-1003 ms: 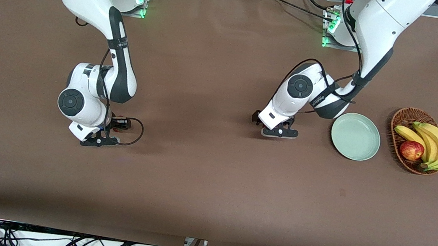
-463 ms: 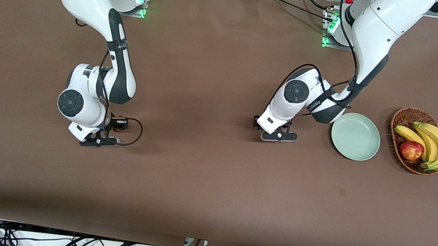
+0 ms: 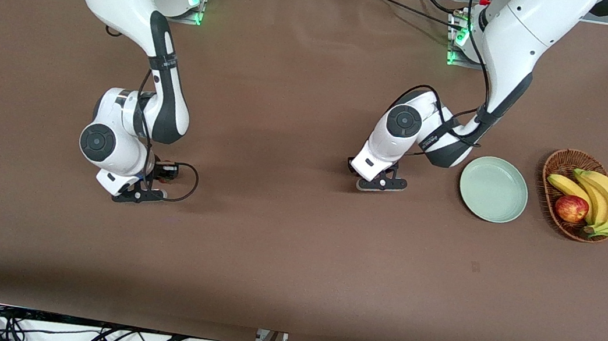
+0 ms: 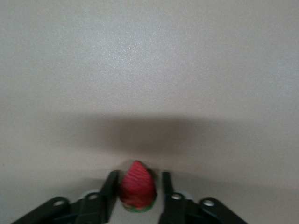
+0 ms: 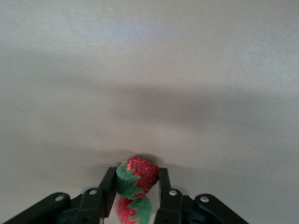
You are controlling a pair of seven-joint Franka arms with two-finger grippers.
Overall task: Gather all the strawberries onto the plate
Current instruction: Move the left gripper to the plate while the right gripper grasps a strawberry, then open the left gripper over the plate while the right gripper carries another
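My left gripper [image 3: 379,184] is down at the table near mid-table, beside the pale green plate [image 3: 493,189]. In the left wrist view the left gripper [image 4: 138,179] is closing on a red strawberry [image 4: 137,189] with its green cap toward the palm. My right gripper [image 3: 137,194] is low over the table toward the right arm's end. In the right wrist view the right gripper [image 5: 137,173] is shut on a strawberry [image 5: 140,175], and a second strawberry [image 5: 132,211] lies just under the palm. From the front, the hands hide the berries. Nothing lies on the plate.
A brown wicker basket [image 3: 558,164] with bananas [image 3: 606,198] and a red-yellow apple [image 3: 571,208] stands next to the plate, toward the left arm's end. A brown cloth covers the table.
The right gripper has closed its fingers onto a strawberry; the left gripper is still closing on one. The left hand has shifted slightly away from the plate; the right arm has barely moved.
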